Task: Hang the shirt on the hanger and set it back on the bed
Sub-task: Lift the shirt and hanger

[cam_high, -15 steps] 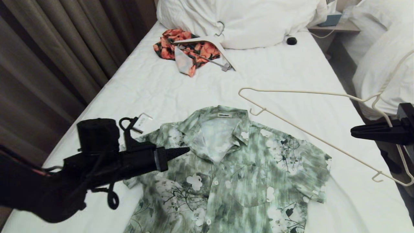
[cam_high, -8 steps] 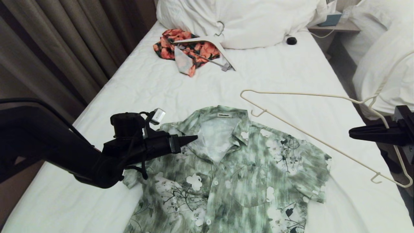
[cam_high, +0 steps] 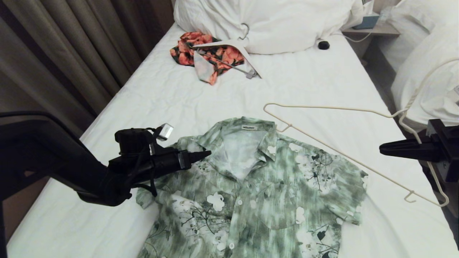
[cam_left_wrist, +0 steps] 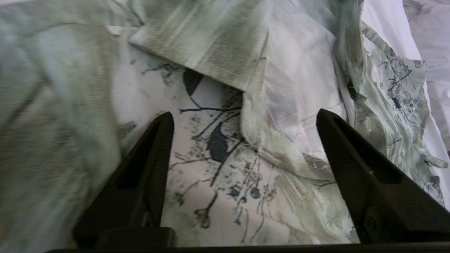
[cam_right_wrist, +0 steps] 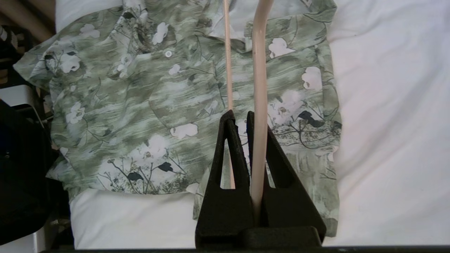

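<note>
The bed (cam_high: 172, 96) is the largest thing: long, under a smooth white sheet with faint quilted creases, a soft heap of white pillows (cam_high: 272, 21) at its far end. A second bed (cam_high: 426, 61) with a rumpled white duvet stands off to the right, and dull brown curtains (cam_high: 61, 53) hang in folds on the left.

The shirt (cam_high: 258, 193) lies flat on the near half of the bed, front up, collar toward the pillows, short sleeves spread. Its thin cloth is pale green and white with dark floral and branch print, small white buttons and a chest pocket.

The left claw (cam_high: 206, 154) reaches in from the left, its tip at the shirt's left shoulder, just beside the collar. In the left wrist view its two black wedge fingers (cam_left_wrist: 147, 168) stand wide apart with the collar edge (cam_left_wrist: 253, 116) and printed cloth between them; nothing is gripped.

The right claw (cam_high: 385, 148) hangs at the bed's right edge, clamped on the hanger (cam_high: 333, 107) just below its twisted neck. The hanger is thin cream wire, held above the bed, its far shoulder tip just beside the shirt's collar, its lower bar crossing above the right sleeve.

Near the pillows lie an orange-and-black garment (cam_high: 211, 53), a flat white hanger (cam_high: 247, 53) across it, and a small black puck (cam_high: 323, 44).
</note>
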`<state>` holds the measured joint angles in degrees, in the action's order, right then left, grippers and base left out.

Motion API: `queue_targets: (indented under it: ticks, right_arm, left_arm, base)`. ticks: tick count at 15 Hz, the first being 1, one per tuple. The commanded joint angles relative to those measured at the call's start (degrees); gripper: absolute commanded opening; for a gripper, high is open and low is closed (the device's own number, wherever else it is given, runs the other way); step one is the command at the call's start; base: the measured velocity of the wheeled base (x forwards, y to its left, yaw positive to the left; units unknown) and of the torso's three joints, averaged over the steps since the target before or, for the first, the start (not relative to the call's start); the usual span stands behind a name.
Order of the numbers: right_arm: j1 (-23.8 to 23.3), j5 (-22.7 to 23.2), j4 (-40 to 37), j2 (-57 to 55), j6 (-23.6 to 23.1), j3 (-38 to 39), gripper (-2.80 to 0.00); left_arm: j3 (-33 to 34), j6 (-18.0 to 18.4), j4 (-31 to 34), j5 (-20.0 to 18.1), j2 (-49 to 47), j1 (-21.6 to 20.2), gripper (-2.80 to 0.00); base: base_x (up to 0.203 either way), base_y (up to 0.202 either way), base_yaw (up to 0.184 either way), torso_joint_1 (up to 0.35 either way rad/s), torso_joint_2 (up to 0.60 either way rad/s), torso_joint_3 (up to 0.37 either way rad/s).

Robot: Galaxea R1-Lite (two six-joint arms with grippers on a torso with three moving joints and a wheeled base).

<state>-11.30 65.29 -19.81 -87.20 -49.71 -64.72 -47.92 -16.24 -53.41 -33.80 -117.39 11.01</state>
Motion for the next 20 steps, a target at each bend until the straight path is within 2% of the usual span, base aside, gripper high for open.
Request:
queue_targets:
  ticks: [1,5,11,16,17,20]
  right_arm:
    - [0.13,0.36,-0.14,-0.34,-0.3,0.11,-2.8]
    - [0.22,0.36,-0.14,-0.96,-0.47,0.21,-2.8]
    - [0.22,0.36,0.39,-1.93,-0.47,0.38,-2.8]
    - [0.18,0.36,0.43,-2.37,-0.47,-0.06,-2.8]
    - [0.17,0.35,0.43,-2.43,-0.47,-0.14,-2.8]
    - [0.22,0.36,0.39,-2.56,-0.47,-0.06,-2.8]
  left_arm:
    - [-0.24,-0.24,-0.33,-0.14,0.05,1.24,0.0]
    - [-1.72,-0.44,-0.29,0.05,-1.36,4.0,0.0]
    - [-4.03,-0.71,-0.38,0.1,-2.72,5.79,0.0]
    - [-6.13,-0.72,-0.46,2.41,-4.55,8.26,0.0]
    - [-6.21,-0.72,-0.54,2.59,-5.03,8.48,-2.8]
    - [-6.6,-0.66,-1.26,3.16,-5.75,8.41,-2.8]
  base:
    - [0.0,0.0,0.0,0.0,0.0,0.0]
    - [0.0,0.0,0.0,0.0,0.0,0.0]
    - [0.0,0.0,0.0,0.0,0.0,0.0]
    - [0.0,0.0,0.0,0.0,0.0,0.0]
    - [0.0,0.0,0.0,0.0,0.0,0.0]
    - [0.0,0.0,0.0,0.0,0.0,0.0]
